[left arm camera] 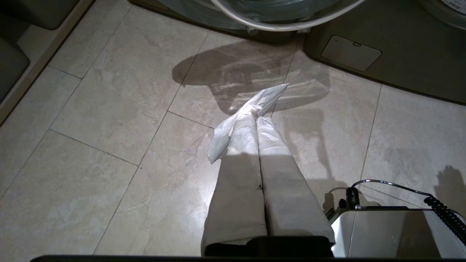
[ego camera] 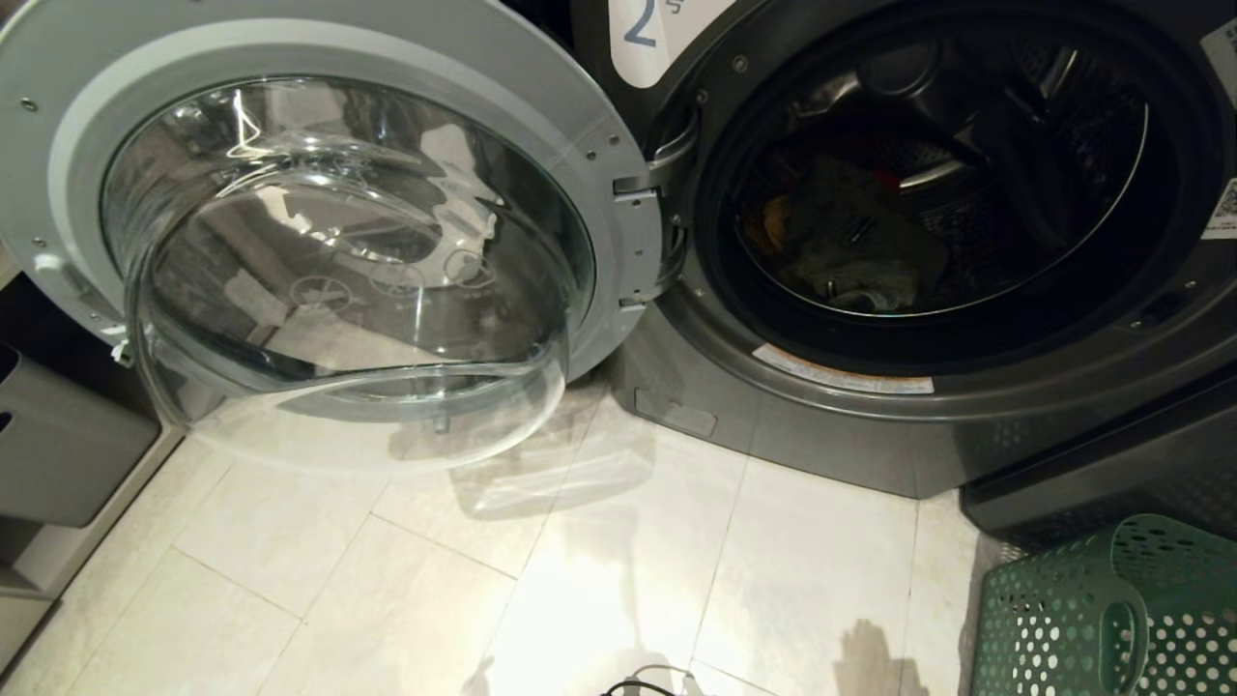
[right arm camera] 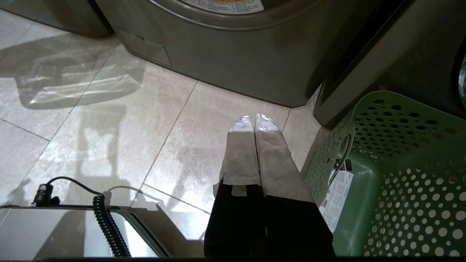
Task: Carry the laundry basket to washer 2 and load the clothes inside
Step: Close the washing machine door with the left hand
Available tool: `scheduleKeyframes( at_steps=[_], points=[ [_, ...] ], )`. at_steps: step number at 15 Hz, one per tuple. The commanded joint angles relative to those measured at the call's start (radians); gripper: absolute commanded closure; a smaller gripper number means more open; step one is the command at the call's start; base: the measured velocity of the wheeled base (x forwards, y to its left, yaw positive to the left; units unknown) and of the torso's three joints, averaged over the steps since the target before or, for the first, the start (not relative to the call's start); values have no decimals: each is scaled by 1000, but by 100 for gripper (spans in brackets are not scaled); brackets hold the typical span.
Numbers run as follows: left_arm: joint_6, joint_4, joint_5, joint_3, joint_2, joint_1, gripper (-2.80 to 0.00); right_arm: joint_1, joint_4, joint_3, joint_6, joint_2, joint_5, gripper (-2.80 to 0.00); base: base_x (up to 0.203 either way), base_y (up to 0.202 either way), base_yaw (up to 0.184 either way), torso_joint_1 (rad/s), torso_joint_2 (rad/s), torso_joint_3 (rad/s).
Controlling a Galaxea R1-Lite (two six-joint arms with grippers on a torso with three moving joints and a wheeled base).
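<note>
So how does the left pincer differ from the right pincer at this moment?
The left pincer has a loose, crumpled white wrap flaring at its tips; the right pincer's wrap lies smooth. The left pincer hangs over bare floor tile near the open washer door; the right pincer hangs beside the green laundry basket. Both are shut, empty and pointing at the floor.

Floor (ego camera: 618,580) glossy tile; laundry basket (ego camera: 1063,619) perforated plastic; door bowl (ego camera: 338,280) probably glass.

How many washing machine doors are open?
1. The round glass door of washer 2 is swung wide open to its left, with clothes inside the drum. Other washers' doors may be hidden out of view.
</note>
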Motion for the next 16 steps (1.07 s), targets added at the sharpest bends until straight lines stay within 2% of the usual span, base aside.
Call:
scheduleKeyframes(
  at_steps=[1,16],
  points=[
    [0,0,1,0,2,0,0,0,0,0,1,2,-2,0,0,0,0,5,-10,203],
    [-2,0,0,0,2,0,0,0,0,0,-2,2,-2,0,0,0,0,3,2,203]
  ],
)
